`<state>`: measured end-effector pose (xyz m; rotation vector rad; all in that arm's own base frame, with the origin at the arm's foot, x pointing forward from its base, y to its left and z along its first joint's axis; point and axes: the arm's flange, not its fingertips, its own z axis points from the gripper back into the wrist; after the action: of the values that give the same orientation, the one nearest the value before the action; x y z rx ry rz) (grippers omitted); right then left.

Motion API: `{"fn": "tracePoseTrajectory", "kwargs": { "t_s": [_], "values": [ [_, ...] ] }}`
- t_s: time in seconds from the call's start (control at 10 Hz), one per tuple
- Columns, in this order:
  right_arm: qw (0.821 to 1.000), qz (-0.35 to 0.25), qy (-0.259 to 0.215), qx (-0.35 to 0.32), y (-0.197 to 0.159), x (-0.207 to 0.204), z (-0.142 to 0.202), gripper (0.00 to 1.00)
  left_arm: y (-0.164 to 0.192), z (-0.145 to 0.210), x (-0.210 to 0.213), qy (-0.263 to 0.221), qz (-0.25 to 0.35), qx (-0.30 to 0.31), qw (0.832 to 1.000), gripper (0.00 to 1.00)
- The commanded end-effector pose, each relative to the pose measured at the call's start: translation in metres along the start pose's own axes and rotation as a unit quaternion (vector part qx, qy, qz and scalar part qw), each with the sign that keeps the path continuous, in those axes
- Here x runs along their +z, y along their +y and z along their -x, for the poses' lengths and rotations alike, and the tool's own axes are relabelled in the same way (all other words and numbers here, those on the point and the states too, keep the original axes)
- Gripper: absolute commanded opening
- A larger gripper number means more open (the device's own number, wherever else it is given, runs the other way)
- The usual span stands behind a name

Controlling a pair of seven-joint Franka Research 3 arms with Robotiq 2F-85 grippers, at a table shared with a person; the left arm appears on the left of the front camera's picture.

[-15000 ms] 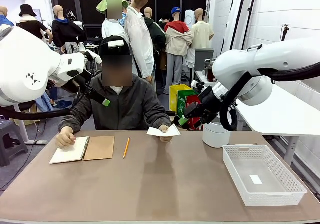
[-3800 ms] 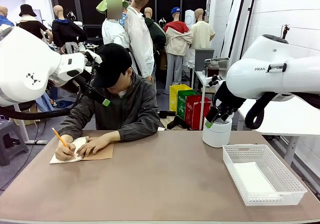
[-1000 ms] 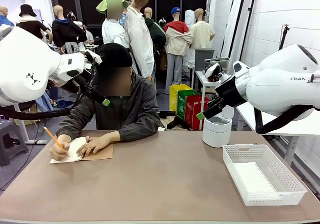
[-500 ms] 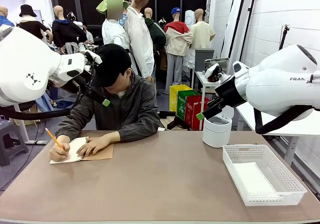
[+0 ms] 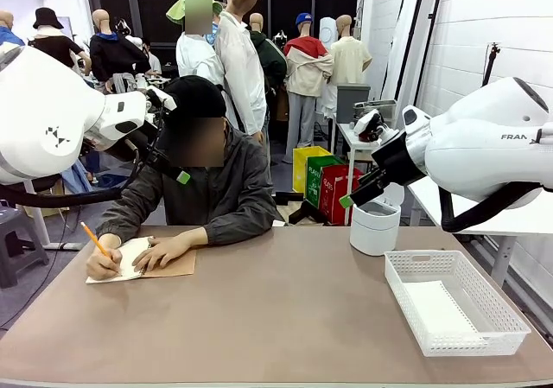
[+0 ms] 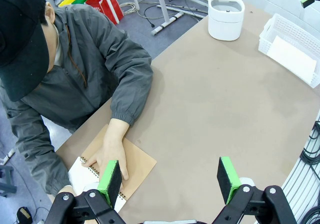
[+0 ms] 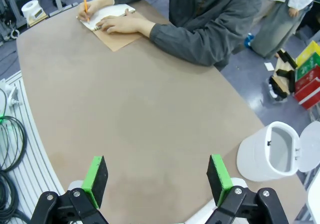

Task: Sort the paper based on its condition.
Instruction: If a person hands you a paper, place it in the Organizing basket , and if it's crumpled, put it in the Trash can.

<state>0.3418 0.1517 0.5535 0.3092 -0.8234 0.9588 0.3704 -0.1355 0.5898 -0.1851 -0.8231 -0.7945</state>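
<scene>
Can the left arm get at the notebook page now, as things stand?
Probably not yet. The left tool hangs open over the table, but one hand of the person lies flat on the notebook, and the other hand is writing on the page.

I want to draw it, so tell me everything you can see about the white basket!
The basket is white and looks like plastic. It is a shallow rectangle with lattice walls and a slot handle in its far end. It sits flat on the right side of the brown table, a little in front of the white bin but apart from it. One flat sheet of white paper lies inside.
</scene>
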Motion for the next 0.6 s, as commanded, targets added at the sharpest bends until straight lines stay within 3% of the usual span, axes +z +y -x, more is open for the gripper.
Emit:
{"fn": "tracePoseTrajectory", "kwargs": {
  "t_s": [0.0, 0.5],
  "values": [
    [1.0, -0.006, -0.002, -0.002, -0.0012, -0.0018, 0.0014, 1.0, -0.0002, 0.0004, 0.0001, 0.001, -0.001, 0.007, 1.0, 1.0],
    [1.0, -0.006, -0.002, -0.002, -0.0012, -0.0018, 0.0014, 1.0, -0.0002, 0.0004, 0.0001, 0.001, -0.001, 0.007, 1.0, 1.0]
  ]
}}
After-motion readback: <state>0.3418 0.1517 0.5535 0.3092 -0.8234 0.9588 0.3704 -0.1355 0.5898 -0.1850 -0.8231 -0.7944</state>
